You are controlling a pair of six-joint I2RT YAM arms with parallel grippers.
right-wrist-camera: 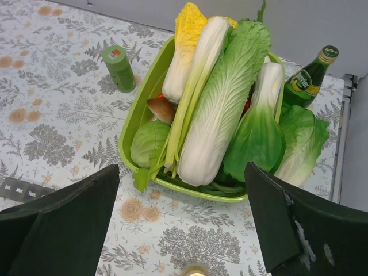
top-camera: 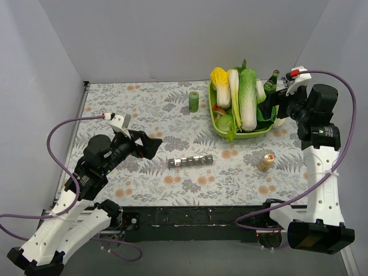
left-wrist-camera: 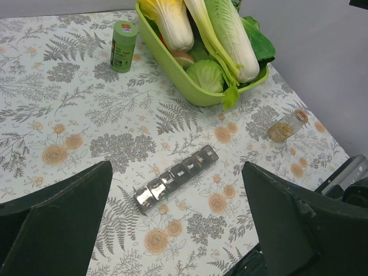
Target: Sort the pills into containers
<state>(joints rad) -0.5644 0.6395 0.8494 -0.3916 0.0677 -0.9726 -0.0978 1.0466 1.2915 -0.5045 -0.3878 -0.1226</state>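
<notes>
Your containers [top-camera: 191, 161] lie flat on the patterned table [top-camera: 144, 109], just below centre of the top view. The long axis runs left to right there, with the right end a touch higher. In the left wrist view it's a diagonal, lower left to upper right, at mid-frame. The compartments are in a single row, and you can't tell if the lids are up.

Left gripper [top-camera: 152, 146] is at centre left of the top view, just left of the strip. Its jaws are spread wide, holding nothing and touching nothing.

Right gripper [top-camera: 269, 107] is at upper right, over the edge of the green tray [top-camera: 217, 123] of vegetables. Its jaws are also wide apart and empty.

A small clear jar [top-camera: 266, 163] sits right of the strip, apart from it.
</notes>
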